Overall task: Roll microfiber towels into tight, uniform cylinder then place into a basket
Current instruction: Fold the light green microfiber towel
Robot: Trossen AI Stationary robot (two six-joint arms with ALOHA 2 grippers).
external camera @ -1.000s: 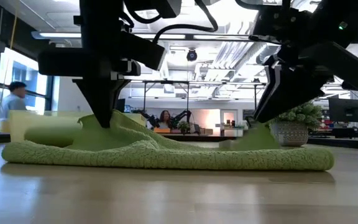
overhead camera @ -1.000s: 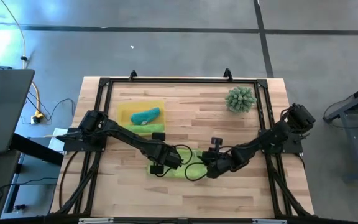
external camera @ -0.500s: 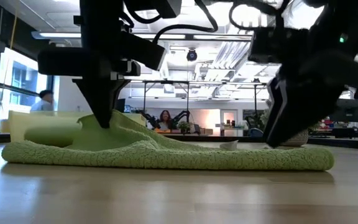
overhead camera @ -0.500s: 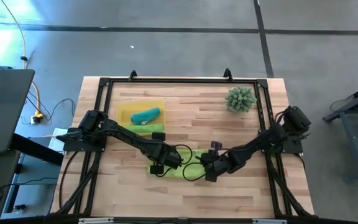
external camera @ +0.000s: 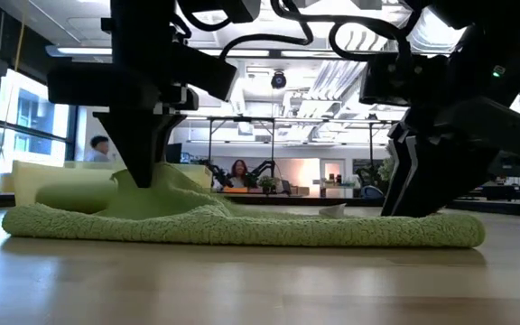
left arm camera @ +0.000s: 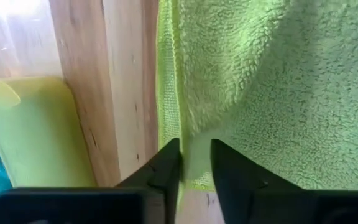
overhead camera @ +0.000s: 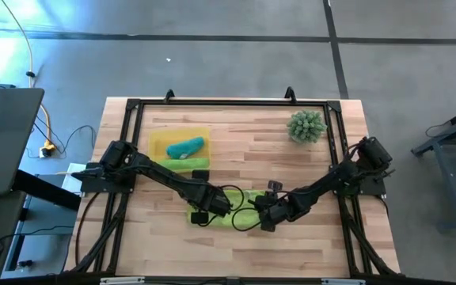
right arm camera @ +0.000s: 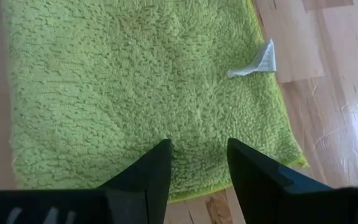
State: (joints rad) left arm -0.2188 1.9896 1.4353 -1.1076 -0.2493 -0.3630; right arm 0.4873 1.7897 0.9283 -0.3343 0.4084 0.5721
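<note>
Lime pile fills my view: my left gripper [left arm camera: 194, 163] opens to let go of the towel [overhead camera: 240, 207] edge, my right gripper [right arm camera: 197, 163] hovers spread above it; the basket [overhead camera: 159, 142] waits near.

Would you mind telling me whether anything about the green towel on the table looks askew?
The green towel does not lie flat: near the left gripper its edge is pulled up into a ridge, while the end under the right gripper lies flat, white tag sticking out.
</note>
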